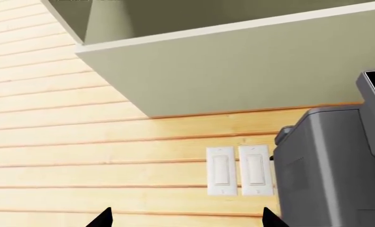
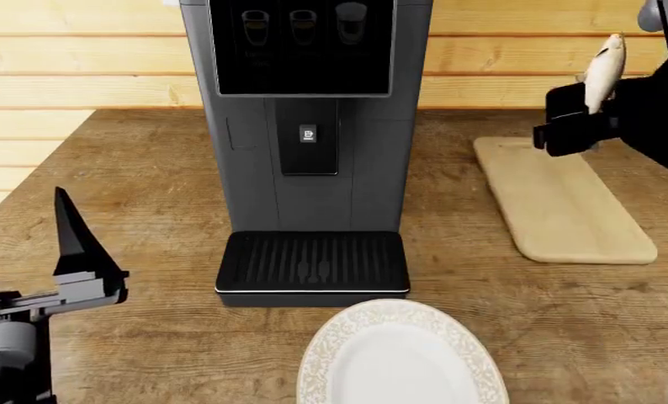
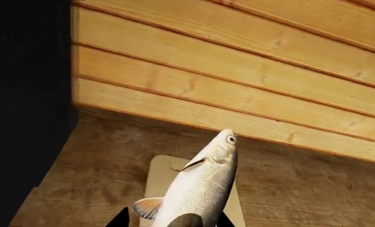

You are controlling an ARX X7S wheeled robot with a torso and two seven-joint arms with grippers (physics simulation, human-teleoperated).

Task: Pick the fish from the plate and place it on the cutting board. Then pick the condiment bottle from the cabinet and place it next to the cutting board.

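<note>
Gripping fish [image 3: 200, 189] tail-end between right gripper [image 3: 172, 220] jaws.

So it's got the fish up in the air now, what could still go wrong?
The right gripper holds the fish only by its tail end, head pointing up, so it could slip or swing loose before it is laid down. It hangs over the far end of the cutting board, so a careless release might drop it on the counter instead. The coffee machine stands close beside the board, and the arm could bump it.
</note>
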